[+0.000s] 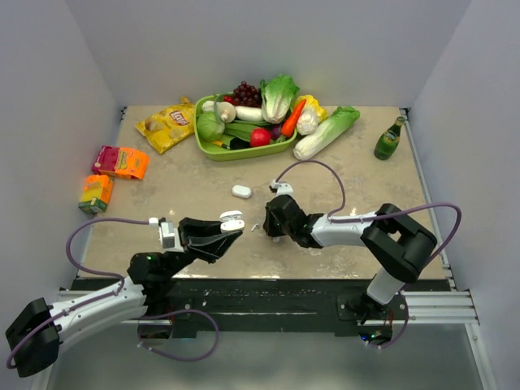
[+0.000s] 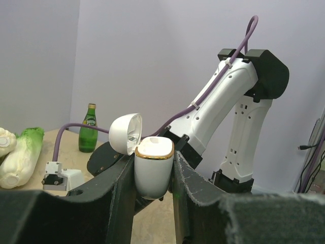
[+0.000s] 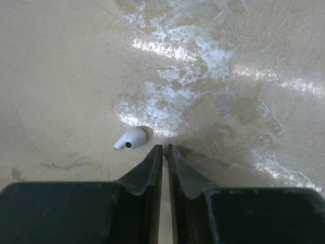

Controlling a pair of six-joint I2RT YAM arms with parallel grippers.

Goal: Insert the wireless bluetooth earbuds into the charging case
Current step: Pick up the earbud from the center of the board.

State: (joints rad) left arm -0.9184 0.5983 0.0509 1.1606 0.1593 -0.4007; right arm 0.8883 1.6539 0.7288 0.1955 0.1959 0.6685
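Left wrist view: left jaws clamped on the white, gold-rimmed charging case (image 2: 154, 170), held upright, lid flipped back toward 10 o'clock. Right wrist view: right jaws drawn nearly together, only a thin slit between the tips, gripping nothing visible; one earbud (image 3: 130, 139) lying loose on the table (image 3: 61, 61), just off the tips at 9 to 10 o'clock, not touching them. Top external view: both sets of jaws tip to tip near the table's near edge, charging case at 9 o'clock of the right jaws. Farther out, at 12 o'clock, a second white case (image 1: 241, 192), closed, flat on the table. At the far edge, green tray (image 1: 213, 151) heaped with vegetables, chip bag (image 1: 166, 123) at its 9 o'clock, green bottle (image 1: 389, 140) at its 3 o'clock.
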